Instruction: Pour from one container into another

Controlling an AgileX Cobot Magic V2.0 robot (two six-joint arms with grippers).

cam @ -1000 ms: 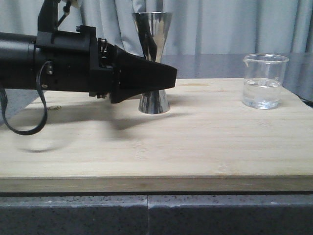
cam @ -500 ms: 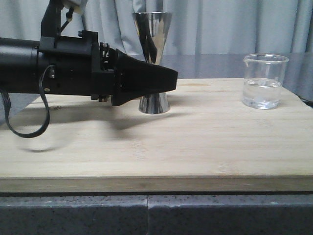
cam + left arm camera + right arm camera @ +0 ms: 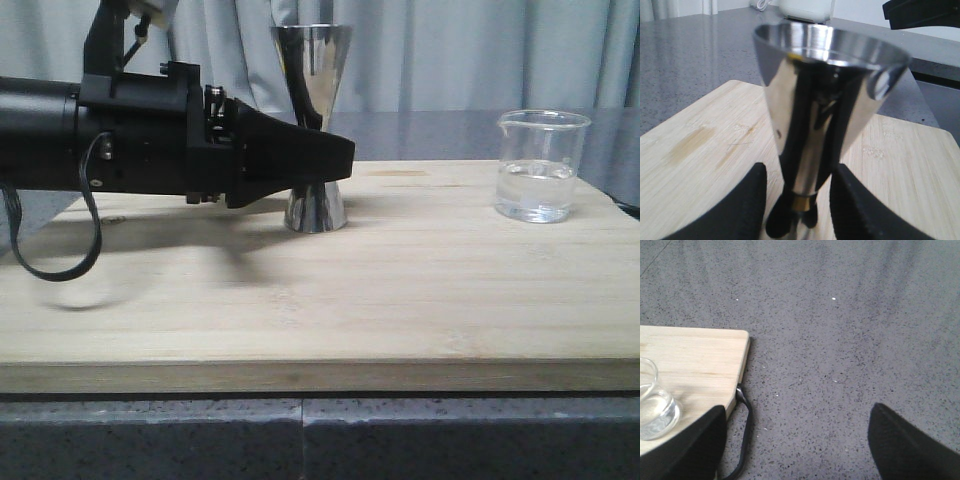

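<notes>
The steel jigger (image 3: 313, 70) stands upright at the back middle of the wooden board (image 3: 400, 290); a thin gold band (image 3: 802, 202) rings its waist. My left gripper (image 3: 345, 155) reaches in from the left at waist height. Its black fingers (image 3: 747, 205) straddle the jigger (image 3: 825, 95), open, with a gap showing on each side. The glass beaker (image 3: 540, 165) sits at the board's right end, holding clear liquid in its lower part. My right gripper (image 3: 797, 412) hangs open over the grey counter beside the board's corner, with the beaker (image 3: 652, 412) just off one finger.
The board (image 3: 695, 355) lies on a speckled grey counter (image 3: 840, 315), and a black loop (image 3: 744, 435) hangs off its corner. Pale curtains (image 3: 450, 50) hang behind. A dark shape (image 3: 925, 12) shows beyond the jigger in the left wrist view.
My left gripper has closed partway at the jigger's waist. The jigger and beaker have stayed put.
</notes>
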